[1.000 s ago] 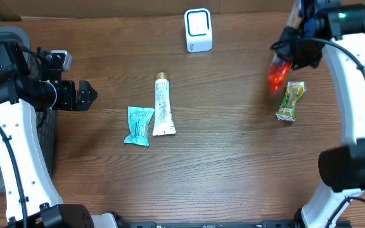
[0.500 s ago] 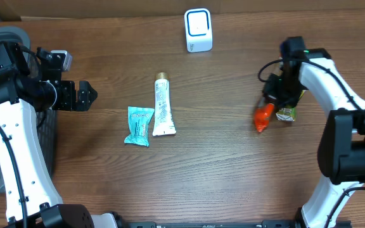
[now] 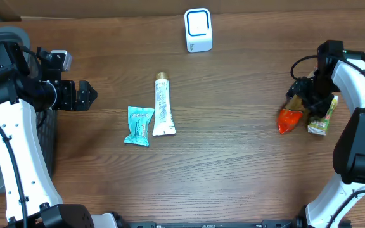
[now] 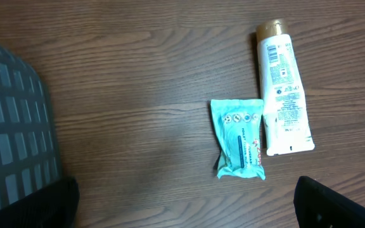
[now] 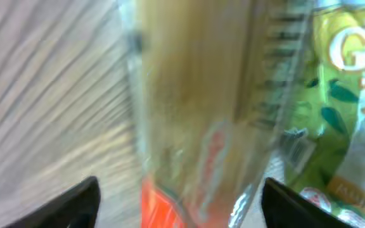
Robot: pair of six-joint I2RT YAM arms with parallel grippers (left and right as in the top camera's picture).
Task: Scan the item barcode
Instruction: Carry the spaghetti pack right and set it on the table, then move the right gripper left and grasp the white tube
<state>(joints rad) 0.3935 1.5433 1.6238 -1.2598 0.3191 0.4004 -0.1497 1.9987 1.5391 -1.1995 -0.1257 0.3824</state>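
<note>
Orange-topped bottle (image 3: 288, 120) beside green tea pack (image 3: 322, 118), right gripper (image 3: 301, 95) spread wide over it & left gripper (image 3: 84, 95) wide: may snag a finger on withdrawal, dragging both.

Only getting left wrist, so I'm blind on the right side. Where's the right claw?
Observer: The right claw is low at the right edge of the table, over an orange-topped bottle.
Operator: Holding it?
Observer: It doesn't look so. The right wrist view is blurred, but it shows the fingers spread wide with the bottle between them.
Operator: Where's the scanner?
Observer: The white scanner stands at the middle of the far edge, well apart from the bottle.
</note>
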